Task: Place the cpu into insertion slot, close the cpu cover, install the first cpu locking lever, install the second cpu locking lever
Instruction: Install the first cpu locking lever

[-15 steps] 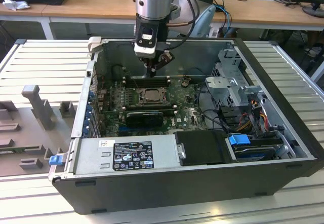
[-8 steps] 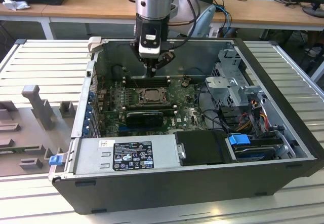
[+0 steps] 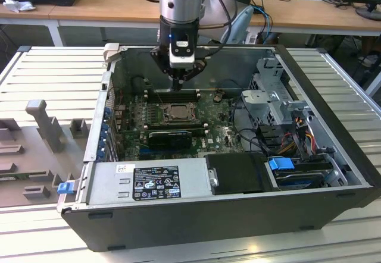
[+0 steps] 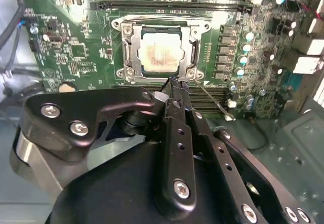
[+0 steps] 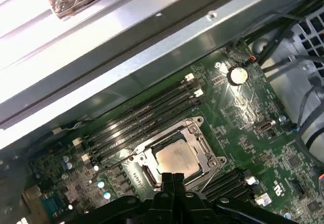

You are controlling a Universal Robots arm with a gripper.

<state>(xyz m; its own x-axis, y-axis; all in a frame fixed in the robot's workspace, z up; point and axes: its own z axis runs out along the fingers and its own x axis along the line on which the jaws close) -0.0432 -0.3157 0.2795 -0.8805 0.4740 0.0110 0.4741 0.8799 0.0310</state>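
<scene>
The cpu [image 4: 161, 53] lies flat in the insertion slot [image 4: 126, 51] on the green motherboard, its silver top showing through the window of the cpu cover [image 4: 193, 49], which lies down over it. In both wrist views my gripper [image 4: 174, 83] is shut, its black fingertips pressed together at one corner of the socket with nothing between them. A thin wire lever [image 4: 212, 101] runs away from that corner over the memory slots. Another wire lever [image 4: 152, 17] lies along the socket's opposite side. In the exterior view the gripper [image 3: 177, 85] hangs just above the socket [image 3: 175, 113].
Long black memory slots [image 5: 147, 115] flank the socket. The open computer case has a metal wall [image 3: 98, 117] on the exterior view's left, a power supply [image 3: 149, 182] in front, and a drive cage with cables [image 3: 286, 120] on the right. A black card [image 3: 169, 137] sits near the socket.
</scene>
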